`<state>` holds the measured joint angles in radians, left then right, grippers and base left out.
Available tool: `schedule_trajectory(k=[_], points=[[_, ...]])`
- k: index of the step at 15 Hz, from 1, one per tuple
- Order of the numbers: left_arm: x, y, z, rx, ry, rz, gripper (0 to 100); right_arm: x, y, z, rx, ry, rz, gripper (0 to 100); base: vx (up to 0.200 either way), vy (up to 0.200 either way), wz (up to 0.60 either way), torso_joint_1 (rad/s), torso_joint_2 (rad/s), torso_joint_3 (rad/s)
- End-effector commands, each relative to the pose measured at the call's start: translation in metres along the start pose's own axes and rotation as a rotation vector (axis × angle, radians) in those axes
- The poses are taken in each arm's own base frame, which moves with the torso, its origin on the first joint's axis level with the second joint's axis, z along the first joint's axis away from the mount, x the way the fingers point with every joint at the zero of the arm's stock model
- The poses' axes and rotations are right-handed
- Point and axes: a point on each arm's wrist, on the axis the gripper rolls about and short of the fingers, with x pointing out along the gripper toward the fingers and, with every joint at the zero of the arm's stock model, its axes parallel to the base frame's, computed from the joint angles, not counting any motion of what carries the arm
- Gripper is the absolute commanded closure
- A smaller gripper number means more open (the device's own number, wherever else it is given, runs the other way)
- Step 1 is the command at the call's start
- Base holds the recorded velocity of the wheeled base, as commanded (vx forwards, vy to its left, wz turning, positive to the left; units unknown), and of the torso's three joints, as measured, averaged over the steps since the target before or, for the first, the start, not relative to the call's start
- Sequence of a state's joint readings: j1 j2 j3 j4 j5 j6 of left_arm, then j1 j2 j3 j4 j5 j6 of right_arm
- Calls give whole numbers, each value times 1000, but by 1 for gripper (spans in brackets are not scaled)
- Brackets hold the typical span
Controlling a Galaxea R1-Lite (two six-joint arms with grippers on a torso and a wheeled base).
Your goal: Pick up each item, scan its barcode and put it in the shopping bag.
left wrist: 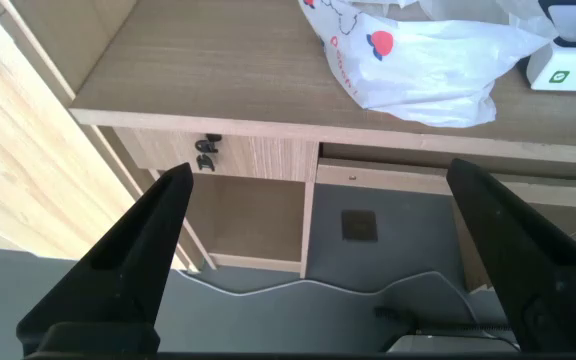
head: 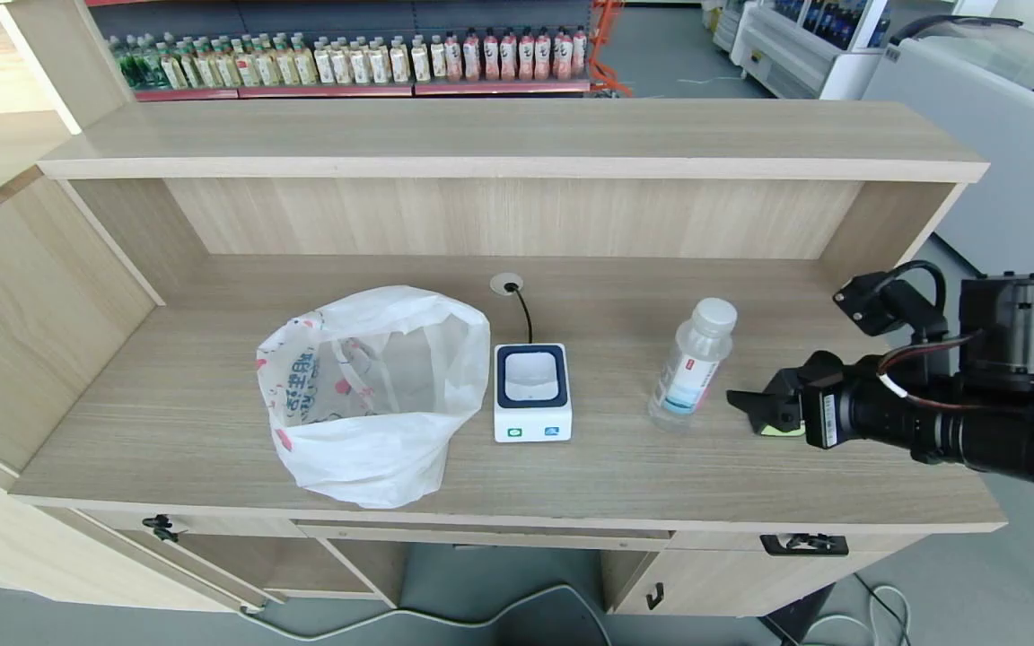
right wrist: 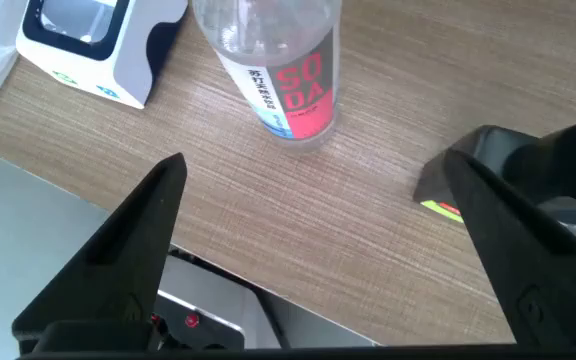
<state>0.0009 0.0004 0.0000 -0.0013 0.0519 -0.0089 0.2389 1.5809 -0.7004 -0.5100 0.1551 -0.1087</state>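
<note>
— How is the right gripper (head: 755, 408) seen?
— It is held low over the table (head: 571, 484) near its right end, fingers spread and nothing grasped. The clear water bottle (head: 692, 368) is stood upright just beside it at 9 o'clock, its white cap (head: 714, 316) on, untouched.

— And what is laid out past the bottle?
— The white barcode scanner (head: 531, 390) is set at the bottle's 9 o'clock, its black cable (head: 524, 314) run to a grommet (head: 506, 284) at 12 o'clock. The shopping bag (head: 373, 395), white plastic with its mouth open, is slumped just beside the scanner at 9 o'clock.

— The left gripper (left wrist: 320, 170)?
— It is held released, higher than the table's front edge, before the bag's end of the table.
</note>
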Motion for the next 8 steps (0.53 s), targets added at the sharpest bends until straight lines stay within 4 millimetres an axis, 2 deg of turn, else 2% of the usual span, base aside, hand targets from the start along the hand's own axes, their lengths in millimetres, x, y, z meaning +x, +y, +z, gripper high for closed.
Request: schedule_trajectory(k=[1, 4, 8], points=[[0, 0, 0, 0, -1, 1, 0, 31, 10, -19, -6, 73, 46, 0, 0, 0, 0, 0, 0, 0], [0, 0, 0, 0, -1, 1, 0, 52, 14, -25, -17, 38, 57, 0, 0, 0, 0, 0, 0, 0], [0, 0, 0, 0, -1, 1, 0, 70, 22, -24, -57, -1, 65, 0, 0, 0, 0, 0, 0, 0]])
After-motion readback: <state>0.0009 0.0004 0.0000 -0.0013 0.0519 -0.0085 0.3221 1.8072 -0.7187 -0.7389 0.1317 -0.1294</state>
